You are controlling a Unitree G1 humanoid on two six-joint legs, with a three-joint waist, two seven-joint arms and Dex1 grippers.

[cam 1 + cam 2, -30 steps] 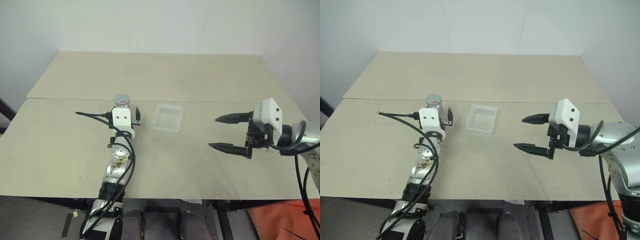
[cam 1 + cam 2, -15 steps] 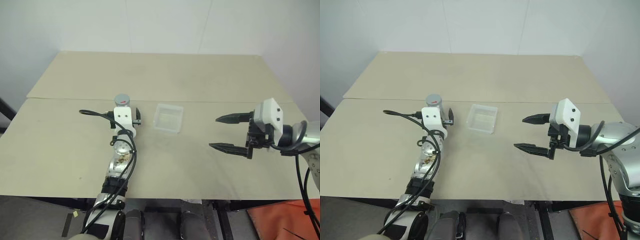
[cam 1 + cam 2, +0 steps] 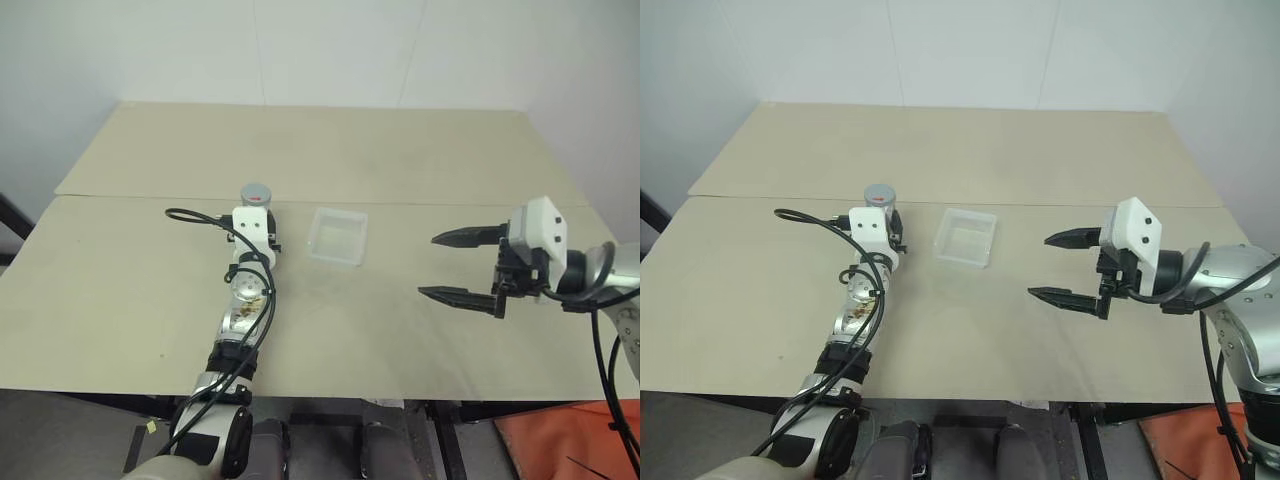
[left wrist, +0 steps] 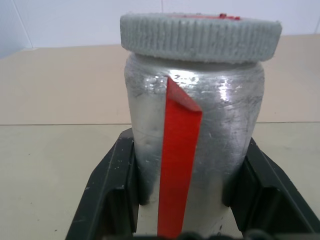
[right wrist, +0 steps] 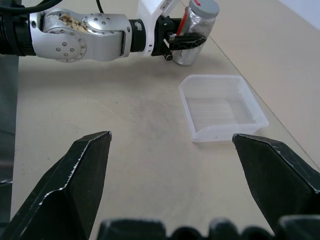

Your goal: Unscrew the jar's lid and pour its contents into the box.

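L gripper (image 4: pixel 187 200) pinches the jar (image 4: pixel 192 135) – lid (image 4: pixel 200 36) on, upright on table (image 3: pixel 400 160), just left of the box (image 3: pixel 337 236). R gripper (image 3: pixel 452 265) spread wide, well apart to the right.

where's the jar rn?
Head views: the jar stands on the table's left half, gripped by the left gripper, left of the box.

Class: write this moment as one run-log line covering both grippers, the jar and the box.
left gripper: shut on small silver red-striped jar | grey ribbed lid: on | right gripper: open, apart | shallow clear plastic box: on table, beside jar
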